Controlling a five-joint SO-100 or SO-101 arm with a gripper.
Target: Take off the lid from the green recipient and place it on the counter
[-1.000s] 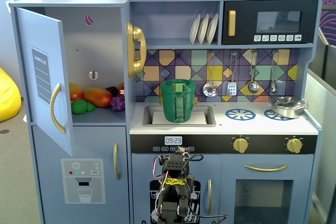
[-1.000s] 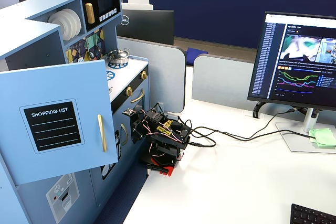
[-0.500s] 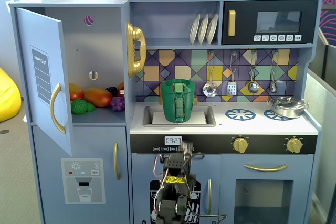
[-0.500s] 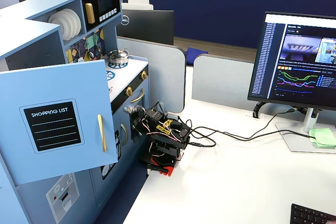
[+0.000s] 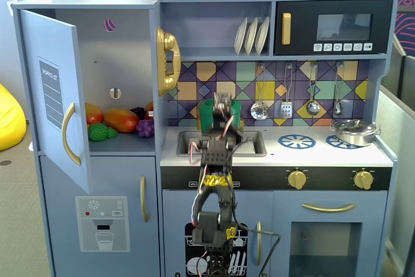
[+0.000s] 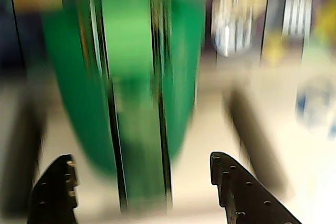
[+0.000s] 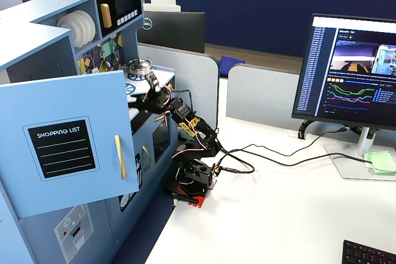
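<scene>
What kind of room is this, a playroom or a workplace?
Most likely an office or lab. A toy kitchen stands beside a white desk with a computer monitor showing graphs, grey partitions behind, and a small robot arm reaching toward the kitchen.

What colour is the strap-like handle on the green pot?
Lighter green than the dark-green pot; the handle shows best in the wrist view, though blurred.

The white counter [image 5: 279,154] is the flat top of the toy kitchen. It has a sink [image 5: 249,142] sunk into it on the left in a fixed view. The green recipient [image 5: 209,116] stands in the sink. Two blue burner rings [image 5: 296,141] are printed on the right side. A shiny silver pan [image 5: 354,132] sits on the far right ring.
</scene>
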